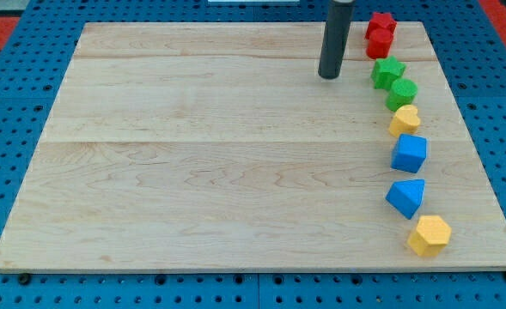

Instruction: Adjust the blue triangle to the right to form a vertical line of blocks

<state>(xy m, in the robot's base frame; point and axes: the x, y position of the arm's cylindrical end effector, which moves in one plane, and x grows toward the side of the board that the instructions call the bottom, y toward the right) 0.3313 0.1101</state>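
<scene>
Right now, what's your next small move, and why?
Probably bring my tip down the view to the left of the blue triangle. The tip sits near the view's top, beside the green star, while the triangle lies left of the line through the blue cube and yellow hexagon.

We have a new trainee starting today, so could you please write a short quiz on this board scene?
1. True or false: my tip touches the blue triangle.
2. Which block lies nearest the view's bottom? A) red star B) yellow hexagon C) green star
3. Fill in: the block just above the blue triangle is the blue ____.

Key: 1 false, my tip stands far up the board, left of the green star; 2 B, yellow hexagon; 3 cube.
</scene>
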